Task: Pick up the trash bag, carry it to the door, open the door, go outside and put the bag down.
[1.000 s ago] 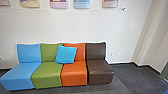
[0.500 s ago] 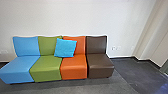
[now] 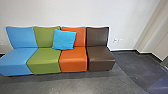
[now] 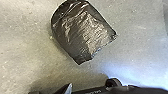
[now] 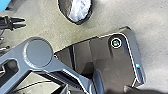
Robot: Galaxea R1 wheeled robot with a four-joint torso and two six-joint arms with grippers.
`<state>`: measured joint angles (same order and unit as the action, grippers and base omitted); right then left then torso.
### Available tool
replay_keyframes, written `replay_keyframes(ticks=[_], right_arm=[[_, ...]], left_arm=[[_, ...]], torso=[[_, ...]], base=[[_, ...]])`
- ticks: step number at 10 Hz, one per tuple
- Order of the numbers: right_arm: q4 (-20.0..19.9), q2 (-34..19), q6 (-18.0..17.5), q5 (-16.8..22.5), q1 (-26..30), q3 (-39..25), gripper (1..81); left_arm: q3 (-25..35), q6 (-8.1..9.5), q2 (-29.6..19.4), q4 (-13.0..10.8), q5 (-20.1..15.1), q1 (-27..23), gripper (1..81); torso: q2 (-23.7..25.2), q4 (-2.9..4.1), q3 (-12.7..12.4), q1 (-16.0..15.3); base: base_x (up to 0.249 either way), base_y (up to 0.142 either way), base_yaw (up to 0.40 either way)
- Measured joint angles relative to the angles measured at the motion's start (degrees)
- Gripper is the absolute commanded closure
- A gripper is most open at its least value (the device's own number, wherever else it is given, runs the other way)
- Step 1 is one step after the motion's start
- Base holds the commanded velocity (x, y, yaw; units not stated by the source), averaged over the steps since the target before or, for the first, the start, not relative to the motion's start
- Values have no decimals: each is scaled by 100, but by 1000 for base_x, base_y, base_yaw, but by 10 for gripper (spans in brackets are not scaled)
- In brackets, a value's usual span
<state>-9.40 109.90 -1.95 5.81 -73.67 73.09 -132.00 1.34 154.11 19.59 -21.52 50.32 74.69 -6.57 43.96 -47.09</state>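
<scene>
Cannot read any text, label, brand, number or sign. In left wrist view, can make out a short row of pale marks, perhaps lettering, on the dark robot part; too faint to read.

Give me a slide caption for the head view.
Blue, green, orange and brown seats in a row by a white wall, blue cushion across the middle two.
</scene>
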Motion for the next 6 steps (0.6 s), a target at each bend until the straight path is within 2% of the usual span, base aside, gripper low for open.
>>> replay_keyframes(ticks=[2, 4, 5, 6], right_arm=[[-2, -45, 0, -26, 18, -79, 10], [-2, -52, 2, -96, 40, -138, 10], [-5, -66, 2, -113, 49, -174, 10], [-7, -160, 2, -133, 66, -301, 10]], left_arm=[[-205, -2, 96, 39, -216, -243, 10], [-433, 2, 324, 63, -257, -427, 10], [-562, 2, 432, 78, -295, -446, 10], [-739, 2, 532, 88, -419, -466, 10]], torso=[[415, 0, 394, -265], [850, 0, 791, -542], [1043, 0, 937, -667], [1204, 0, 975, -769]], base=[[0, 0, 0], [0, 0, 0], [0, 0, 0], [0, 0, 0]])
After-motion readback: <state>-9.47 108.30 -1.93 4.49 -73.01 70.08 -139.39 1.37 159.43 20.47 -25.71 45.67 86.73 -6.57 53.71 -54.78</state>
